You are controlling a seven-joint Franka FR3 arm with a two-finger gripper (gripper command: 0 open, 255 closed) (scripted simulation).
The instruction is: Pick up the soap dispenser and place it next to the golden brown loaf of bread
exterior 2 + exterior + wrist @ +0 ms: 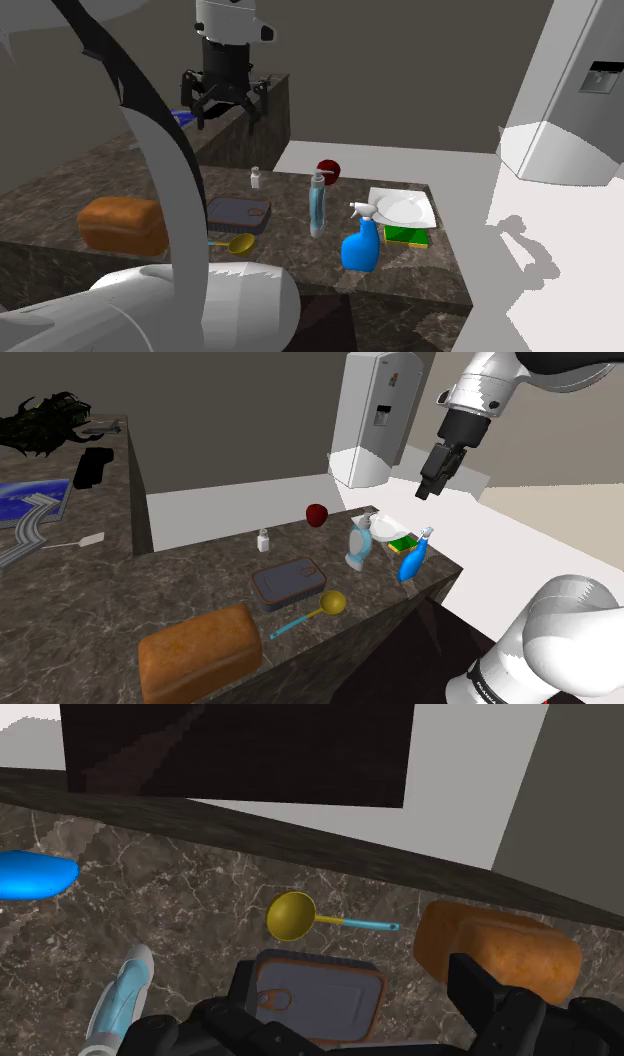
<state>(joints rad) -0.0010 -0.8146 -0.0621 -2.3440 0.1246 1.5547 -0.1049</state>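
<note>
The soap dispenser is a slim pale-blue bottle with a white pump, standing upright on the dark marble counter. It shows too in the second exterior view and in the wrist view. The golden brown loaf lies at the counter's near left corner in the shoulder view, also seen from across and from the hand. My gripper hangs open high above the counter, well clear of the dispenser, with nothing between its fingers.
Between dispenser and loaf lie a flat tin and a yellow ladle with a blue handle. A blue spray bottle, a white dish on a green sponge, a red apple and a small shaker stand nearby. A fridge is behind.
</note>
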